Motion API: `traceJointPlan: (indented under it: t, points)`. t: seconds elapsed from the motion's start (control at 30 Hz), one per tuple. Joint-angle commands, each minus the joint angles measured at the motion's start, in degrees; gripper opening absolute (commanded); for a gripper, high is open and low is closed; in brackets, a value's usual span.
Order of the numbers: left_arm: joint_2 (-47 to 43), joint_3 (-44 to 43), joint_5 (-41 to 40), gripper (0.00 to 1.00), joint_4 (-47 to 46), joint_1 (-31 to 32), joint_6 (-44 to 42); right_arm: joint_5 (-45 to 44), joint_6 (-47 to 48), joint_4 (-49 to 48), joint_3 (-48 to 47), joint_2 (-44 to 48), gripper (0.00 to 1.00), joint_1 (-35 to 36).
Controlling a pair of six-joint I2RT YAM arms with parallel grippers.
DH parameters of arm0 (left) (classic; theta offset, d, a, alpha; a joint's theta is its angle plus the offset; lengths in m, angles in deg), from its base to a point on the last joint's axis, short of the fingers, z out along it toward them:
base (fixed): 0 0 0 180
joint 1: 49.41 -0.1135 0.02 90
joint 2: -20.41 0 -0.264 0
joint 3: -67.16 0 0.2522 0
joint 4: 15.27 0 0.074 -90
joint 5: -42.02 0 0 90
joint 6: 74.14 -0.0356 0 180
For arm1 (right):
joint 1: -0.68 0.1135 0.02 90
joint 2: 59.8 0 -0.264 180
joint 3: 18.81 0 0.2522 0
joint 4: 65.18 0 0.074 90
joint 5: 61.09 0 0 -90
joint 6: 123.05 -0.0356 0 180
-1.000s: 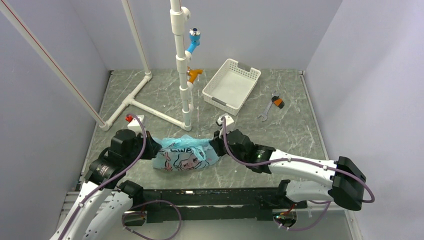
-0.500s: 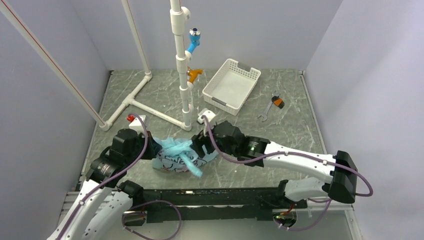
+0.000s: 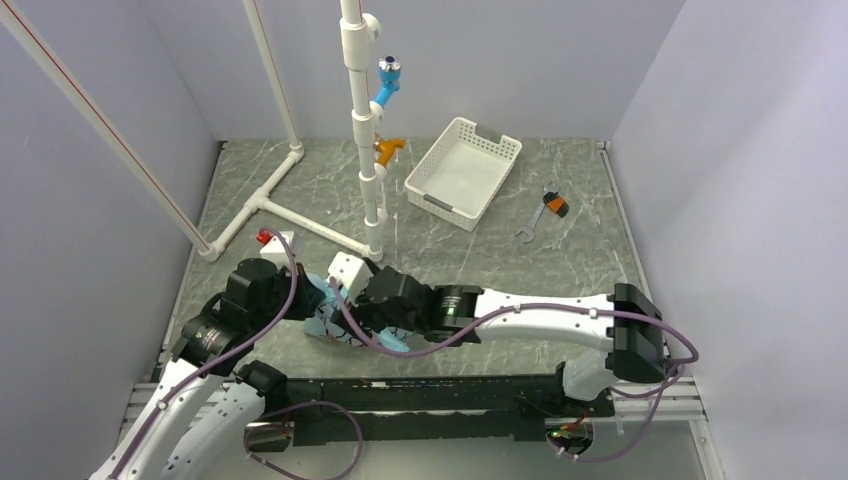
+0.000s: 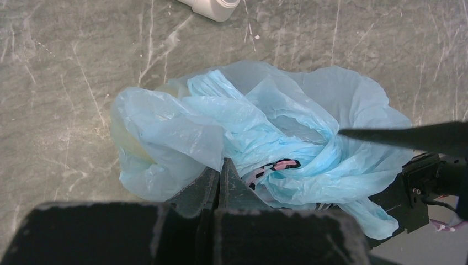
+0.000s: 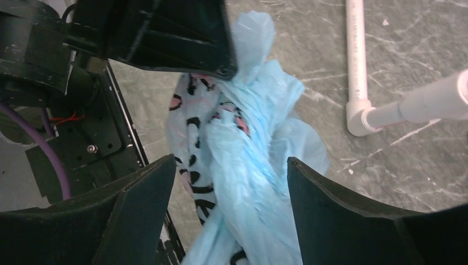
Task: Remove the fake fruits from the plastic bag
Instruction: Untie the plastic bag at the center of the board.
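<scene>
The light-blue plastic bag point(image 3: 327, 322) lies crumpled near the table's front edge, its dark cartoon prints showing. My left gripper point(image 3: 305, 298) is at the bag's left end. In the left wrist view its jaws point(image 4: 221, 167) are pressed together with bag film point(image 4: 265, 127) pinched at the tips. My right gripper point(image 3: 362, 322) hangs over the bag's middle. In the right wrist view it point(image 5: 230, 161) is open, one finger on each side of the twisted handles point(image 5: 248, 143), apart from them. The fake fruits are hidden inside; only a faint yellow tint point(image 4: 124, 138) shows through the film.
A white perforated basket point(image 3: 463, 167) stands at the back, with an orange-handled wrench point(image 3: 545, 208) to its right. A white pipe frame point(image 3: 368, 180) rises just behind the bag, its foot point(image 5: 359, 118) close to the right gripper. The rail point(image 3: 430, 395) runs along the near edge.
My right gripper let go of the bag's right end, opened wide and swung left over the bag. The bag has bunched up toward the left gripper, which has stayed shut.
</scene>
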Motion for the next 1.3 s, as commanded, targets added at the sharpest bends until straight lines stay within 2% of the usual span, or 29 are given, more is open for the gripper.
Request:
traceJointPlan:
  t: [0.0,0.1,0.13,0.2,0.27,0.33,0.53,0.63,0.7,0.8,0.9,1.0,1.17,1.27]
  points:
    - [-0.1,-0.5,-1.3,0.00,-0.4,0.3,0.0,-5.4,3.4,-1.3,-3.8,-2.6,0.74,2.4]
    - [-0.1,-0.5,-1.3,0.00,-0.4,0.6,0.1,-8.1,3.1,-2.3,-3.6,-3.5,0.69,2.8]
    - [-0.1,-0.5,-1.3,0.00,-0.4,0.6,0.1,-9.2,3.0,-2.4,-3.5,-3.6,0.64,2.7]
    - [0.0,-0.5,-1.3,0.00,-0.4,0.8,0.1,-11.8,2.9,-2.7,-3.3,-3.5,0.48,2.8]
    - [0.3,-0.6,-1.3,0.00,-0.3,0.7,0.2,-14.6,2.8,-3.6,-2.6,-3.1,0.25,2.8]
    - [0.4,-0.7,-1.3,0.00,-0.2,0.9,0.2,-16.1,2.6,-4.6,-1.7,-2.1,0.16,2.7]
    - [-0.1,-1.0,-2.6,0.00,0.6,1.0,0.6,-15.3,2.9,-8.3,3.6,4.9,0.09,2.2]
    - [-1.2,-0.9,-3.5,0.00,0.6,1.1,0.7,-11.5,1.1,-11.2,7.0,9.5,0.06,0.0]
    - [-1.9,-0.8,-4.1,0.00,0.7,1.1,0.9,-6.9,-3.2,-11.3,8.8,12.6,0.03,-3.5]
    - [-2.2,-0.9,-4.3,0.00,0.9,1.3,0.9,3.1,-12.4,-12.4,12.5,16.9,0.03,-12.3]
    - [-2.3,-0.9,-4.3,0.00,0.9,1.4,0.9,14.8,-23.9,-16.2,17.1,19.7,0.01,-22.1]
    - [-2.5,-0.9,-4.6,0.00,0.9,1.5,1.0,24.4,-35.3,-22.2,21.9,21.0,0.01,-29.0]
    - [-3.1,-0.9,-4.2,0.00,0.8,1.5,0.9,32.4,-46.6,-31.9,28.4,19.5,0.01,-34.9]
    - [-3.5,-0.8,-4.2,0.00,0.7,1.6,0.9,36.7,-49.8,-35.6,29.2,16.8,0.01,-36.6]
